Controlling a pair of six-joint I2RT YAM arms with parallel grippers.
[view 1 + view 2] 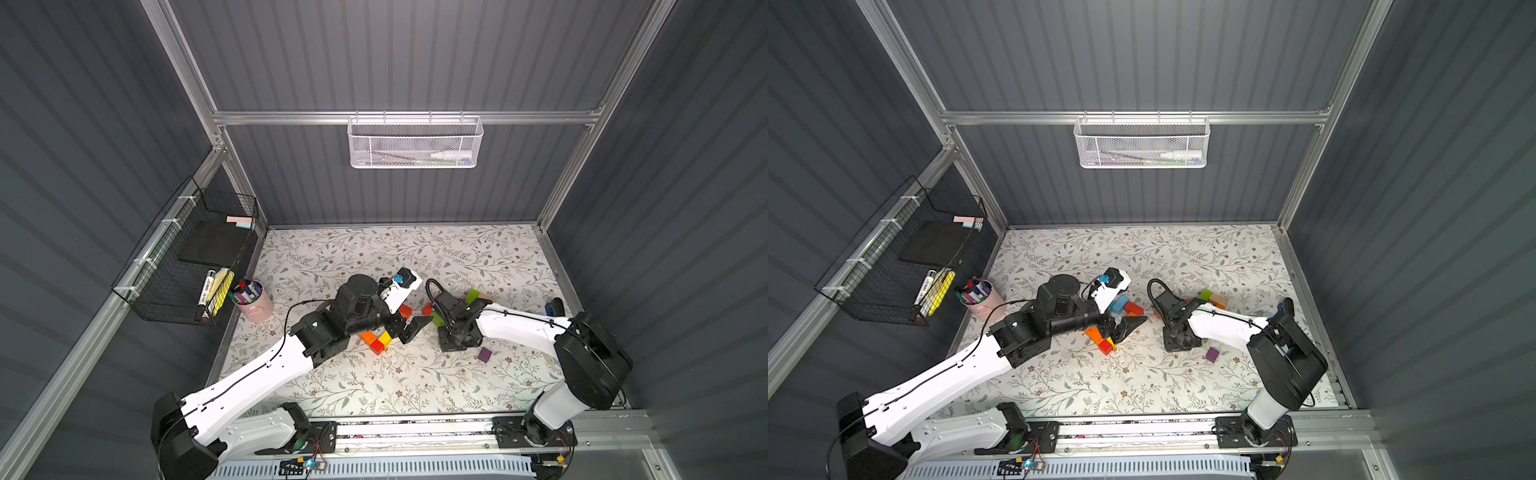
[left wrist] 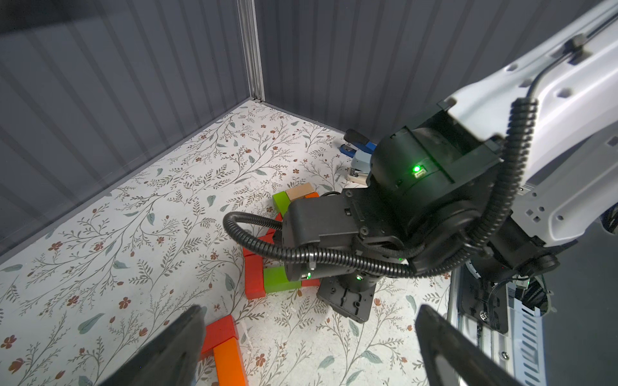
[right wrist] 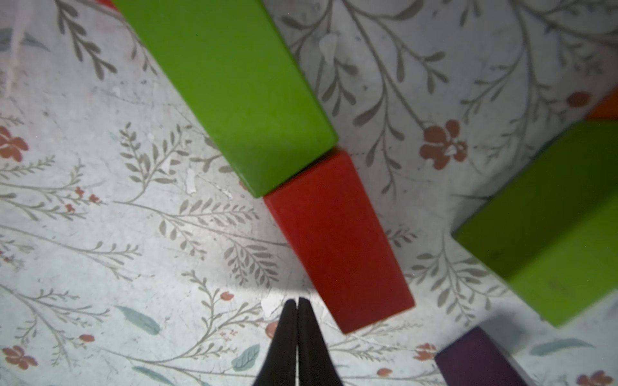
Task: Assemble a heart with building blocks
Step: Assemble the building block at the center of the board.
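In the right wrist view my right gripper (image 3: 297, 302) is shut and empty. Its tips hang over the mat just beside the end of a red brick (image 3: 337, 240). That brick lies end to end with a long green brick (image 3: 240, 93). Another green block (image 3: 551, 217) and a purple one (image 3: 478, 361) lie close by. My left gripper (image 1: 412, 329) (image 2: 311, 344) is open and empty, above a row of orange (image 1: 368, 337), red (image 1: 377, 346) and yellow (image 1: 386, 338) blocks. A blue block (image 1: 1119, 303) and a red one (image 1: 1133, 308) lie under the left wrist. Green (image 1: 471, 296) and tan (image 1: 484, 297) blocks sit behind the right wrist. A purple cube (image 1: 484, 354) lies apart.
A pink cup of marker pens (image 1: 254, 302) stands at the mat's left edge under a black wire basket (image 1: 187, 266). A blue stapler (image 1: 555, 307) lies by the right wall. A white mesh basket (image 1: 415, 143) hangs on the back wall. The arms' rail (image 1: 415, 428) runs along the front.
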